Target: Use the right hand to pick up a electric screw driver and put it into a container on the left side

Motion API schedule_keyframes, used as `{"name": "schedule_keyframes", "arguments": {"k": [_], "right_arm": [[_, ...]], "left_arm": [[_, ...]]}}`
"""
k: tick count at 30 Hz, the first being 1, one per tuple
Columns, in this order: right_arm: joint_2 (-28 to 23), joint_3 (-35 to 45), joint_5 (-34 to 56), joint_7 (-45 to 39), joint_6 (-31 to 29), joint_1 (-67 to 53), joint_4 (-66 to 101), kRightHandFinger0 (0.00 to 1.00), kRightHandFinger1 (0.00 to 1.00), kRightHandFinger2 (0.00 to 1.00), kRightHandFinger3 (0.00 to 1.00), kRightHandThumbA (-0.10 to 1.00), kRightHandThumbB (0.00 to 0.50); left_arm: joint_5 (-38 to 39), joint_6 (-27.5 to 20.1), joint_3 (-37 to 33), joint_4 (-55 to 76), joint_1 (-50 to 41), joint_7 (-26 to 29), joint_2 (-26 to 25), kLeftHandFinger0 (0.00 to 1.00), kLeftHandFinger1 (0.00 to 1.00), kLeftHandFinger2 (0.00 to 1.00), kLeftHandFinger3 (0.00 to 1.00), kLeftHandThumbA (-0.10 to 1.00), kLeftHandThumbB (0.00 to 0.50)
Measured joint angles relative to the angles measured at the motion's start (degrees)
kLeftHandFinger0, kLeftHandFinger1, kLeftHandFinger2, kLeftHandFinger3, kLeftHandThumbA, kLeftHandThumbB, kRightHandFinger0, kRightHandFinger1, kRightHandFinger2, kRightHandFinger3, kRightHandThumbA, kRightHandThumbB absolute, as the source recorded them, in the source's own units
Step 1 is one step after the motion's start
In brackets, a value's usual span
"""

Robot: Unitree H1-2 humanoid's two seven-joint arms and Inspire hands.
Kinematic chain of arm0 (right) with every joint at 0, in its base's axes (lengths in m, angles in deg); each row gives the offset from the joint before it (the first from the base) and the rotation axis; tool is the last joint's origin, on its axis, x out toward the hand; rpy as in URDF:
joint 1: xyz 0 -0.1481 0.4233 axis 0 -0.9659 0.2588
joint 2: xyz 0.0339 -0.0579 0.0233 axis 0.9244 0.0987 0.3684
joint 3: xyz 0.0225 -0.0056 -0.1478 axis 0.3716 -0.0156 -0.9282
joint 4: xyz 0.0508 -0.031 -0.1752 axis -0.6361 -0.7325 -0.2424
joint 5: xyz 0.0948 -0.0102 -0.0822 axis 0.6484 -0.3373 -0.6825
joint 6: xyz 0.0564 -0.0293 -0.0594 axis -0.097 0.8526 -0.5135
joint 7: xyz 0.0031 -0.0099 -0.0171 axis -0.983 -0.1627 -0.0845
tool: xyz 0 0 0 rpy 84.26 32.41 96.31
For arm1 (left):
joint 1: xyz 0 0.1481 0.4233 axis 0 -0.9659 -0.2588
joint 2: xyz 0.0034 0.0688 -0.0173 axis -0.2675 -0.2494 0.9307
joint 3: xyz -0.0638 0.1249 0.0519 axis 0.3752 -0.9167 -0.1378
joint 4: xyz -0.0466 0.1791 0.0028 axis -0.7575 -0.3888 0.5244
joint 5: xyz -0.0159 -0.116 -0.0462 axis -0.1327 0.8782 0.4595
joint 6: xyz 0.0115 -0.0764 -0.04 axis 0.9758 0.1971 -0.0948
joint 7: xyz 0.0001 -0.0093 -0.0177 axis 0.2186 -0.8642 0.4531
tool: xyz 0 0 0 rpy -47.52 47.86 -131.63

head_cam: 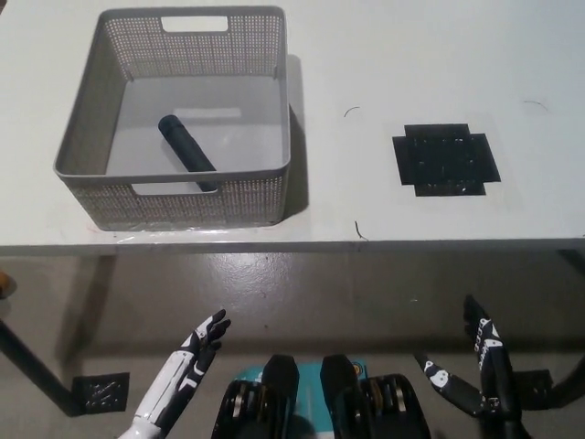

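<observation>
Hanging low at the bottom right, below the table edge (384, 243) — black right hand (475, 370), fingers spread apart and gripping nothing. Lying far up and to the left of that hand, inside the grey mesh container (265, 197): the electric screw driver (187, 153) (a dark cylinder, slanting across the container floor, its lower end hidden behind the front wall). Sitting on the tabletop almost straight above the right hand — a black cross-shaped mat (445, 160). Resting at the bottom left, white left hand (194, 349), fingers also parted, holding nothing.
</observation>
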Motion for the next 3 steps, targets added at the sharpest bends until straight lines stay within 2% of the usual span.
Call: {"name": "schedule_keyframes", "arguments": {"k": [3], "right_arm": [[-0.04, 0.16, 0.3, -0.5, 0.16, 0.01, 0.0, 1.0, 1.0, 1.0, 1.0, 0.85, 0.187]], "left_arm": [[0.01, 0.35, 0.01, 0.01, 0.01, 0.0, 0.0, 1.0, 1.0, 1.0, 1.0, 1.0, 0.335]]}}
